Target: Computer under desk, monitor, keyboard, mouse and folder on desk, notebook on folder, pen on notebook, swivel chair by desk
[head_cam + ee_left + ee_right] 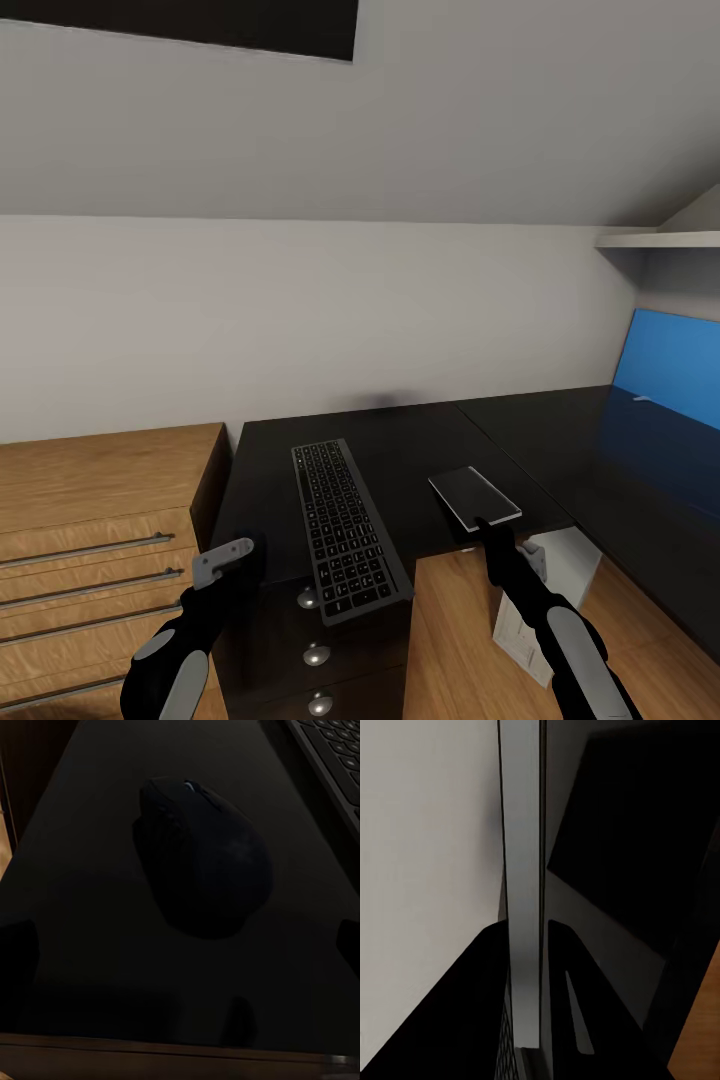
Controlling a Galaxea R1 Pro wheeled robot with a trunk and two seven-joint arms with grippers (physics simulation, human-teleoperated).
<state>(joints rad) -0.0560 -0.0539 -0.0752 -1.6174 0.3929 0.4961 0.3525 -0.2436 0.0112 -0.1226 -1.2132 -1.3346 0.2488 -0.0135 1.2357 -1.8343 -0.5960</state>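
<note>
— Where's the mouse?

— On the black counter, just beside the keyboard. My left gripper hangs over it, fingers spread wide on either side, touching nothing.

— And your right?

— My right gripper is at the near corner of the notebook, to the right of the keyboard. The wrist camera sees the notebook edge-on, running straight out from the gripper, so it looks clamped on it.

— What's the keyboard doing?

— It lies flat, its near end jutting out past the counter's front edge above the drawer knobs.
</note>
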